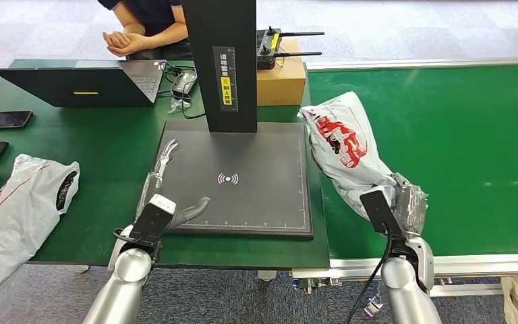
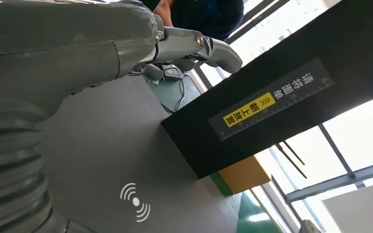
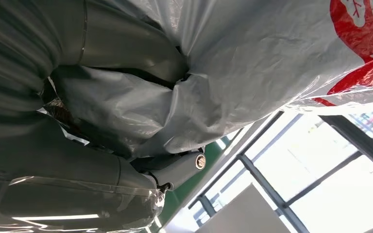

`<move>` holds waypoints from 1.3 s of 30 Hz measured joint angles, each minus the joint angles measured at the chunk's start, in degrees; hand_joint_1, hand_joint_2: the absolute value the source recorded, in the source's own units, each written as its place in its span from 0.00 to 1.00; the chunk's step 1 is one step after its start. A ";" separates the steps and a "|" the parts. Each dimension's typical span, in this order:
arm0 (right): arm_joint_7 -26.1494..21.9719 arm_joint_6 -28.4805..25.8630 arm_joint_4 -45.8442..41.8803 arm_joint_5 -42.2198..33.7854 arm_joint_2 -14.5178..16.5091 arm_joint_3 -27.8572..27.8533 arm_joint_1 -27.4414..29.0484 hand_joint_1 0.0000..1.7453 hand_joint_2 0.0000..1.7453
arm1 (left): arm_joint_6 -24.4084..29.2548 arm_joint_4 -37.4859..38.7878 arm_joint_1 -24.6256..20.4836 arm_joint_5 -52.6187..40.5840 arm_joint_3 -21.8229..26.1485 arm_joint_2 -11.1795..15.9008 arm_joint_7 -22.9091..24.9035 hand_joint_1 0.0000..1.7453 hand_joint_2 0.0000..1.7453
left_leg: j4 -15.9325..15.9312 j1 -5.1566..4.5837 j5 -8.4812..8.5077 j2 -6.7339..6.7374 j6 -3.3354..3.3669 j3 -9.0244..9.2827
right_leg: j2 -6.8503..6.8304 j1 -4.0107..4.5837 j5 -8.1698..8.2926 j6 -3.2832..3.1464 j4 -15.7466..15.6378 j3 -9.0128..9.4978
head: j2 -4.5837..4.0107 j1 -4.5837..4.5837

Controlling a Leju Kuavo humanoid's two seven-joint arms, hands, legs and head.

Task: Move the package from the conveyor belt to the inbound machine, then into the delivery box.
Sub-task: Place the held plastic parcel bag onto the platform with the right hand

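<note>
The right hand (image 1: 405,202) clamps the near end of the soft, crinkly, probably light package (image 1: 340,145); the left hand (image 1: 175,202) rests fingers apart.

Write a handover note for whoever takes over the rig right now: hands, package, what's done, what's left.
Right hand grips the package by its near end, the package at the belt's left edge beside the machine.
Left hand open, holding nothing, over the left side of the machine plate.
Done: package grasped.
Left: set it on the plate, then move it to the delivery box.
</note>
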 joint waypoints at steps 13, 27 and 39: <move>-1.64 0.85 -2.30 0.73 -0.11 5.84 0.00 0.77 1.00 | 0.61 0.07 0.24 0.32 0.85 0.00 -0.96 0.00 1.00 | 0.00 0.00 0.00 0.00 0.00 0.00 | 0.00 0.00 0.00 0.00 0.00 0.00 | 0.00 -0.01; -3.48 4.81 1.12 1.15 -0.82 9.89 -5.83 0.79 1.00 | 1.16 0.19 0.38 1.55 1.00 0.02 -0.99 0.00 1.00 | 0.00 0.00 0.01 0.00 -0.01 0.00 | 0.00 0.00 0.00 0.00 0.01 0.01 | 0.00 0.00; -7.69 8.30 7.53 1.27 -1.38 15.61 -10.93 0.77 1.00 | 1.85 -1.73 2.32 1.61 1.39 0.34 -0.45 0.00 1.00 | 0.00 0.00 0.01 0.00 -0.01 0.00 | 0.00 0.01 0.00 0.00 0.01 0.00 | 0.00 -0.01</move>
